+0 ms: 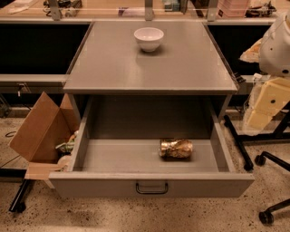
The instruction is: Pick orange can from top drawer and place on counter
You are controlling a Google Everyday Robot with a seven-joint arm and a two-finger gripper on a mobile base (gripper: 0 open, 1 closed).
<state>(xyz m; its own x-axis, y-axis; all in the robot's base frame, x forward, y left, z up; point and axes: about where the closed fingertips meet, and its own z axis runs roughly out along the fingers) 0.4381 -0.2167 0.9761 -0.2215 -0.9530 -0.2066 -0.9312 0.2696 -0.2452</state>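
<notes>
The orange can [176, 148] lies on its side on the floor of the top drawer [149, 185], right of its middle. The drawer is pulled fully open, and its grey front panel carries a small dark bar handle [152, 187]. The grey counter [181, 68] is the cabinet top above the drawer. My gripper [265, 106] hangs at the right edge of the view, beside the counter's right front corner. It is well above and to the right of the can and holds nothing I can see.
A white bowl [148, 38] stands at the back middle of the counter. An open cardboard box [38, 129] with scraps sits on the floor left of the drawer. Black chair legs with castors [265, 158] stand to the right. A wooden bench [113, 9] runs behind.
</notes>
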